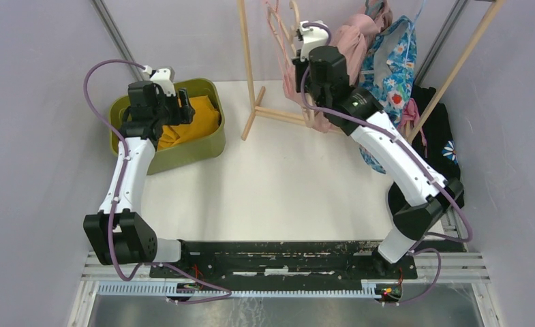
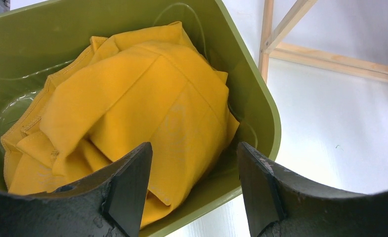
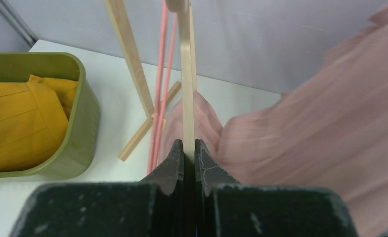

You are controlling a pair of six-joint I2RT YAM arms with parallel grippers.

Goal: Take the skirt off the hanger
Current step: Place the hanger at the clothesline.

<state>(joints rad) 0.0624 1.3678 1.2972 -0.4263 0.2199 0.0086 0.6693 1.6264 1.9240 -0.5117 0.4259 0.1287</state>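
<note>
Right claw (image 3: 189,150) pinches hanger (image 3: 186,74) | left claw (image 2: 194,187) gapes over bin (image 2: 261,106) | skirt (image 3: 310,133) beside hanger: soft, light; grab near waistband

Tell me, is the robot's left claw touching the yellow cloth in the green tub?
Apart. The left wrist view shows the left gripper open above the yellow cloth, nothing between its fingers.

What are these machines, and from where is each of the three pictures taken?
Two robot arms are bolted to a white table. One picture looks down from above; the other two come from cameras on the wrists. The left gripper, its jaws open and empty, hangs over a green bin that holds yellow cloth. The right gripper, its jaws shut, pinches a thin wooden hanger beside a pink skirt at the wooden rack.
</note>
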